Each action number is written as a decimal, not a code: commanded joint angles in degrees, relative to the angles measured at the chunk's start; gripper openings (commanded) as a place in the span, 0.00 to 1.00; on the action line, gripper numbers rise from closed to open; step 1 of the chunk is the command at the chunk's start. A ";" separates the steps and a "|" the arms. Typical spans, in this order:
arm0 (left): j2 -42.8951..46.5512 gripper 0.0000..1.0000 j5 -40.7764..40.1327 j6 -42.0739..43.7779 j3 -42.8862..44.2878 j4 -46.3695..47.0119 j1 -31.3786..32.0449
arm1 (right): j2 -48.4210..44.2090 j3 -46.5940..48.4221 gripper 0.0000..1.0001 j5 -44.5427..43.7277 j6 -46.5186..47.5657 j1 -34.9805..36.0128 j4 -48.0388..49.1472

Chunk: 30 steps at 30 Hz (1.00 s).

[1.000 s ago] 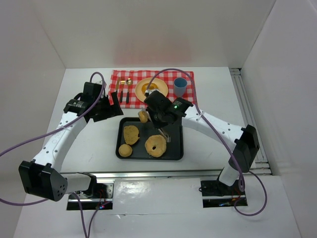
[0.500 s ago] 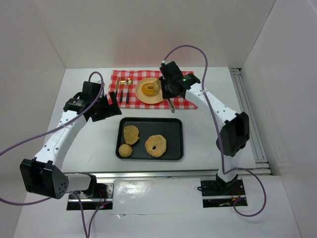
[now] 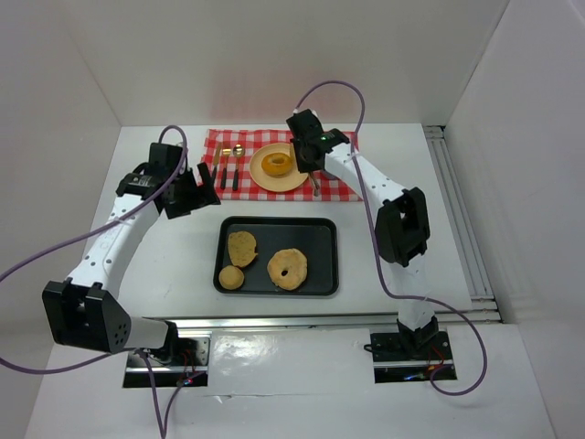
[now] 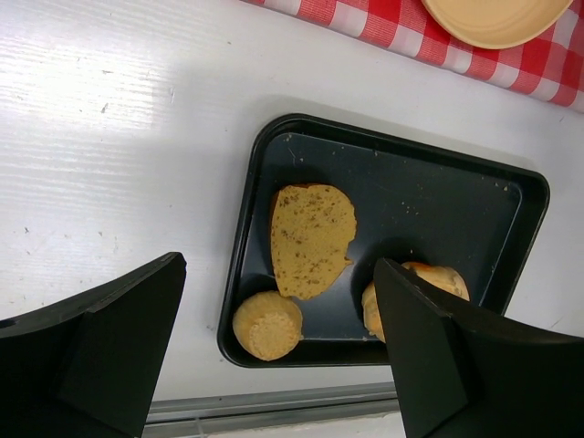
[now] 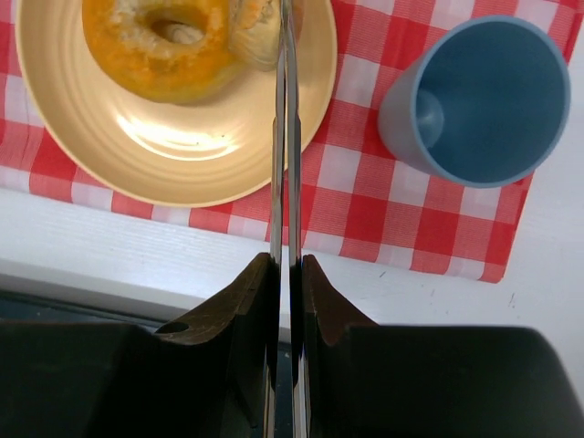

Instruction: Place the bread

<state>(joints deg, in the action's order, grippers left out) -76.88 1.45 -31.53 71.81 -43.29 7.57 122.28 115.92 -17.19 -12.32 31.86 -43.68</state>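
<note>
My right gripper (image 5: 286, 260) is shut on thin metal tongs (image 5: 286, 164), whose two blades run nearly together toward the cream plate (image 5: 182, 155). A ring-shaped bagel (image 5: 160, 46) lies on the plate. A small pale roll (image 5: 258, 32) sits against the blades' left side near their tip, which the frame edge cuts off. From above, the right gripper (image 3: 306, 157) is at the plate's right edge. My left gripper (image 4: 278, 265) is wide open and empty, above the white table left of the black tray (image 4: 239, 274).
The tray (image 3: 315, 238) holds a flat slice (image 3: 242, 245), a small round roll (image 3: 231, 277) and a ring bagel (image 3: 288, 268). A blue cup (image 5: 484, 100) stands on the red checked cloth (image 5: 365, 210) right of the plate. Cutlery (image 3: 228, 169) lies left of the plate.
The right arm carried the small roll in the tongs from over the tray back to the plate. The left arm shifted slightly back and left.
</note>
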 commanded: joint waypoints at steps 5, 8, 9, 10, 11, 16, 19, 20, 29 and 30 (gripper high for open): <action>-1.60 0.98 1.62 0.94 3.42 0.40 -0.45 | -2.92 -0.69 0.14 -6.01 0.89 -0.30 5.09; -2.31 0.98 2.15 0.94 3.95 0.40 -0.45 | -2.92 -0.69 0.14 -4.70 0.89 -1.35 5.10; -2.83 0.98 2.15 0.94 3.95 0.40 -0.45 | -2.31 -0.17 0.14 -3.82 0.89 -1.36 4.40; -2.83 0.98 2.67 0.94 3.95 0.40 -0.45 | -1.61 -0.17 0.14 -3.82 0.89 -1.36 4.39; -3.36 0.96 2.68 0.94 3.95 0.40 -0.45 | -1.60 -0.17 0.14 -3.21 0.89 -1.36 3.78; -3.36 0.96 2.68 0.94 4.48 0.40 -0.45 | -1.08 -1.05 0.14 -1.45 1.42 -1.36 4.48; -3.36 0.96 2.68 0.94 3.95 0.40 -0.45 | 0.23 -1.05 0.15 0.31 1.42 -0.75 4.48; -3.36 0.96 2.68 0.94 3.95 0.40 -0.45 | 0.24 -1.05 0.15 0.32 1.42 -0.74 4.48; -2.84 0.96 2.15 0.94 3.95 0.40 -0.45 | 0.33 0.10 0.41 0.84 1.42 0.93 3.95; -2.84 0.96 2.15 0.94 3.95 0.40 -0.45 | 0.33 0.10 0.41 0.84 1.42 0.93 3.95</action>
<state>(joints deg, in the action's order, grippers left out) -80.25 3.20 -31.51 73.84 -43.31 7.42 123.04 114.76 -16.69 -11.09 32.05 -41.95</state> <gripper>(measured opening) 0.967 0.405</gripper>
